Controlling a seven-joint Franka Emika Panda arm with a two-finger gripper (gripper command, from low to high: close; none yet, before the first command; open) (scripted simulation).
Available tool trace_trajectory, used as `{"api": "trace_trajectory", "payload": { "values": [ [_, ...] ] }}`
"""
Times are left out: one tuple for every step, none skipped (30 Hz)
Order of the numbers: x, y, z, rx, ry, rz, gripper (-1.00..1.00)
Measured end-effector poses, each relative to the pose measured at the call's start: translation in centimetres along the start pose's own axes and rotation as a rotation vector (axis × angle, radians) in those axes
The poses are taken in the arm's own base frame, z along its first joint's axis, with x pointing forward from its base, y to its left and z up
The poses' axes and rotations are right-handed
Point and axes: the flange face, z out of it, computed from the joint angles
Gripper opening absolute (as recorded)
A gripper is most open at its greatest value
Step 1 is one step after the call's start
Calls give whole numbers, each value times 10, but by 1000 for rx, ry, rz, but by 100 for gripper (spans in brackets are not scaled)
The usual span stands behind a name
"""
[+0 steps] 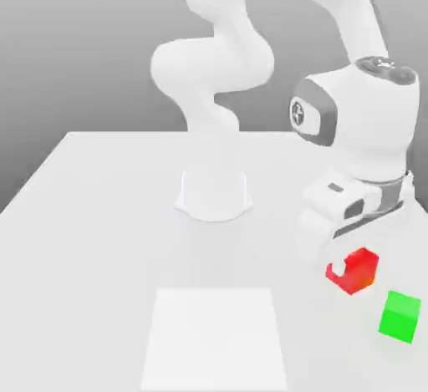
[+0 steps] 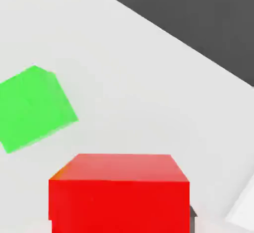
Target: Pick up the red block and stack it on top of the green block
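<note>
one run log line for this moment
gripper: shut on red block | red block: lifted off table | green block: on table, apart, nothing on it | stack: not yet done

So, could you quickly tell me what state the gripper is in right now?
Gripper: closed, holding the red block, near the green block.

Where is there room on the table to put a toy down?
The table is bare along the exterior view's left, from the arm's base out to the edge. The pale square in front of the base is free too. On the right it is crowded: the gripper holds the red block beside the green block.
</note>
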Motion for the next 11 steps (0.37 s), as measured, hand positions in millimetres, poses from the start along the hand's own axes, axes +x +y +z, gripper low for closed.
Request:
{"api": "trace_trajectory", "payload": {
  "values": [
    [-5, -14, -2, -2, 2, 6, -100],
    [-9, -28, -3, -4, 4, 12, -100],
    [-13, -39, -1, -5, 5, 20, -100],
    [-13, -44, 6, -6, 7, 26, -100],
    [-13, -46, 17, -7, 7, 30, -100],
    [-13, -47, 29, -7, 8, 31, -100],
    [-13, -48, 42, -7, 8, 32, -100],
    [-14, -47, 53, -7, 8, 32, 100],
    [-14, -47, 53, -7, 8, 32, 100],
    [-14, -47, 53, -7, 8, 32, 100],
    [-14, -47, 53, -7, 8, 32, 100]
  ]
}}
